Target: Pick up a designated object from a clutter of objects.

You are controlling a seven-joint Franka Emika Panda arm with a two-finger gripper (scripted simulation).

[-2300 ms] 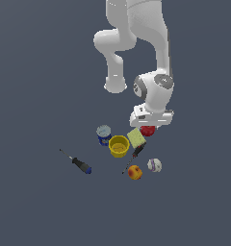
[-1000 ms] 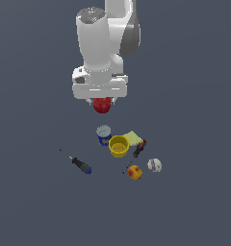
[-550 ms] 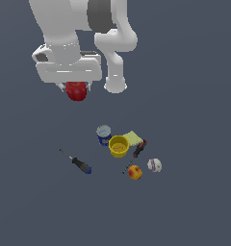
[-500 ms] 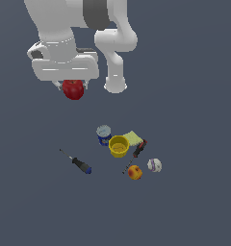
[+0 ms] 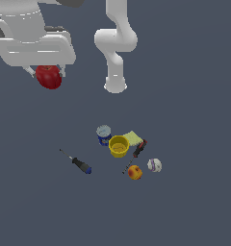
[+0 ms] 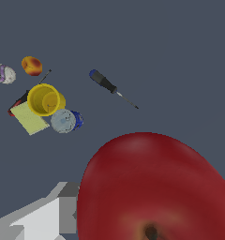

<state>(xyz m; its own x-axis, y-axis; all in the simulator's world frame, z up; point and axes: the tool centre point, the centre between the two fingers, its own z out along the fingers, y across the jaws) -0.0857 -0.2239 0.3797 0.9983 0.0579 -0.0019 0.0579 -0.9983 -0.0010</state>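
Observation:
The glossy red apple (image 5: 49,77), the designated object, hangs high above the floor at the exterior view's left, under the white hand. My gripper (image 5: 46,73) is shut on it, one finger (image 5: 28,71) showing on each side of it. In the wrist view the apple (image 6: 154,187) fills the foreground, hiding the fingertips. The clutter lies far below: blue can (image 5: 103,134), yellow cup (image 5: 119,146), pale sponge (image 5: 134,138), red-handled screwdriver (image 5: 138,150), peach (image 5: 134,172), white-purple ball (image 5: 154,165).
A black-and-blue screwdriver (image 5: 79,163) lies apart from the pile toward the exterior view's left. The arm's white base column (image 5: 115,62) stands behind the clutter. The wrist view shows the same can (image 6: 65,120), cup (image 6: 45,99) and screwdriver (image 6: 107,86).
The arm has lifted the apple out of the clutter and carried it up and toward the exterior view's left. The sponge and the red-handled screwdriver have shifted a little; the other items have not moved.

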